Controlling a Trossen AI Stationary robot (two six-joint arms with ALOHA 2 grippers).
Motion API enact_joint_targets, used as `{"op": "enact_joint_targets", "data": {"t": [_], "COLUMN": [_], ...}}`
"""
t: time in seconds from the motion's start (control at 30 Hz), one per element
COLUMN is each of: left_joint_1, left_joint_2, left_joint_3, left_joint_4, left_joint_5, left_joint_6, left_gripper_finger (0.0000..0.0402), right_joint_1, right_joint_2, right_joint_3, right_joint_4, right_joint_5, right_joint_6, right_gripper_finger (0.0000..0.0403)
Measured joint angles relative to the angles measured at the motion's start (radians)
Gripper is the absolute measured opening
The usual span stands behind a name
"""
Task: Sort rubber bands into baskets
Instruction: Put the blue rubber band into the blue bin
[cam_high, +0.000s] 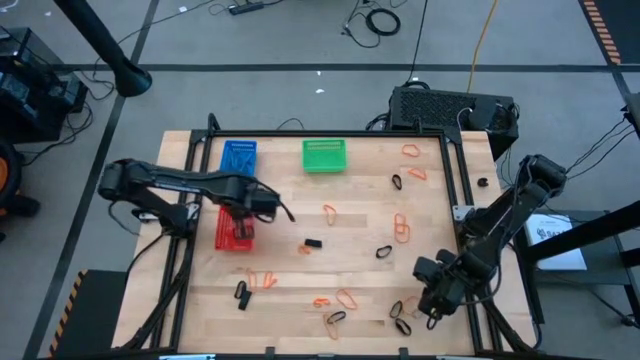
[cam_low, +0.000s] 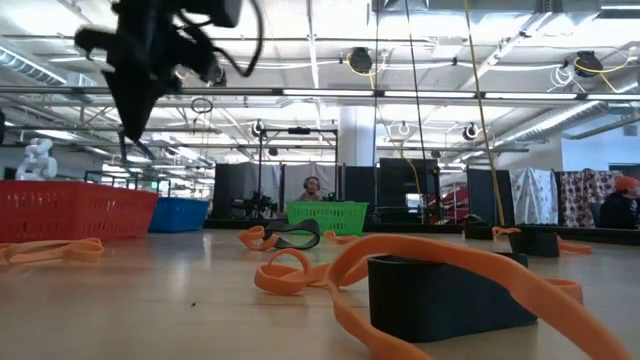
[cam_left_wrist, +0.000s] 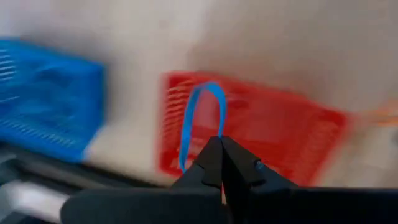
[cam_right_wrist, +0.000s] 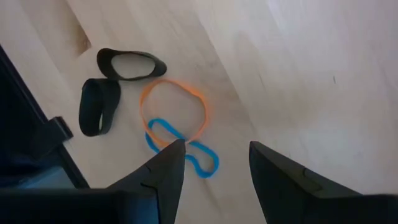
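Note:
My left gripper (cam_high: 242, 212) hangs over the red basket (cam_high: 235, 235) at the table's left, shut on a blue rubber band (cam_left_wrist: 200, 118). The blue basket (cam_high: 238, 157) and the green basket (cam_high: 324, 155) stand at the far edge. My right gripper (cam_right_wrist: 211, 163) is open, pointing down over the near right corner. Beneath it on the wood lie a blue band (cam_right_wrist: 184, 149), an orange band (cam_right_wrist: 174, 107) and two black bands (cam_right_wrist: 130, 64). The blue band lies just past its fingertips, untouched. My left gripper pinches the blue band at one end of its loop (cam_left_wrist: 219, 134) between its two fingertips (cam_left_wrist: 214, 152). The fingers point down from above. The rest of the loop stands out beyond the tips, lifted clear above the red basket (cam_left_wrist: 261, 134).
Orange and black bands lie scattered over the middle and right of the table (cam_high: 400, 228). A small black band (cam_high: 313, 243) sits near the centre. Black frame rails (cam_high: 455, 190) run along the table's left and right sides. The blue basket (cam_left_wrist: 46, 99) stands close beside the red one.

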Motion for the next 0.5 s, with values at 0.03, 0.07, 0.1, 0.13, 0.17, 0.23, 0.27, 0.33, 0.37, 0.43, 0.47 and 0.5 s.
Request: {"op": "enact_joint_targets", "data": {"t": [0.03,0.07,0.1,0.13,0.17,0.23,0.27,0.33,0.37,0.43,0.47,0.5], "left_joint_1": [0.011,0.028,0.05,0.077,0.106,0.18,0.219,0.302,0.343,0.419,0.454,0.485], "left_joint_2": [-0.02,-0.036,-0.047,-0.055,-0.062,-0.071,-0.072,-0.071,-0.071,-0.071,-0.071,-0.071], "left_joint_3": [-0.023,-0.042,-0.061,-0.078,-0.096,-0.132,-0.149,-0.18,-0.192,-0.209,-0.216,-0.221], "left_joint_4": [0.004,0.006,0.013,0.032,0.058,0.104,0.137,0.195,0.218,0.275,0.303,0.319], "left_joint_5": [-0.05,-0.092,-0.121,-0.142,-0.153,-0.177,-0.189,-0.199,-0.199,-0.2,-0.2,-0.199], "left_joint_6": [0.002,0.012,0.03,0.05,0.075,0.133,0.163,0.232,0.262,0.309,0.326,0.34], "left_gripper_finger": [0.0,0.0,0.0,0.0,0.0,0.0,0.0,0.0,0.0,0.0,0.0,0.0], "right_joint_1": [0.007,0.013,0.019,0.023,0.024,0.027,0.028,0.028,0.028,0.028,0.028,0.028], "right_joint_2": [0.0,0.0,0.0,0.0,0.0,0.0,0.0,0.0,0.0,0.0,0.0,0.0], "right_joint_3": [0.0,0.0,0.0,0.0,0.0,0.0,0.0,0.0,0.0,0.0,0.0,0.0], "right_joint_4": [0.0,0.001,0.0,0.0,0.0,-0.001,0.0,-0.001,-0.001,-0.001,-0.001,-0.001], "right_joint_5": [0.011,0.019,0.027,0.031,0.032,0.032,0.033,0.033,0.034,0.034,0.034,0.034], "right_joint_6": [0.001,0.002,0.002,0.002,0.002,-0.004,-0.012,-0.024,-0.024,-0.027,-0.031,-0.037], "right_gripper_finger": [0.0171,0.0171,0.0171,0.0171,0.0171,0.0171,0.0171,0.0171,0.0171,0.0171,0.0171,0.0171]}}
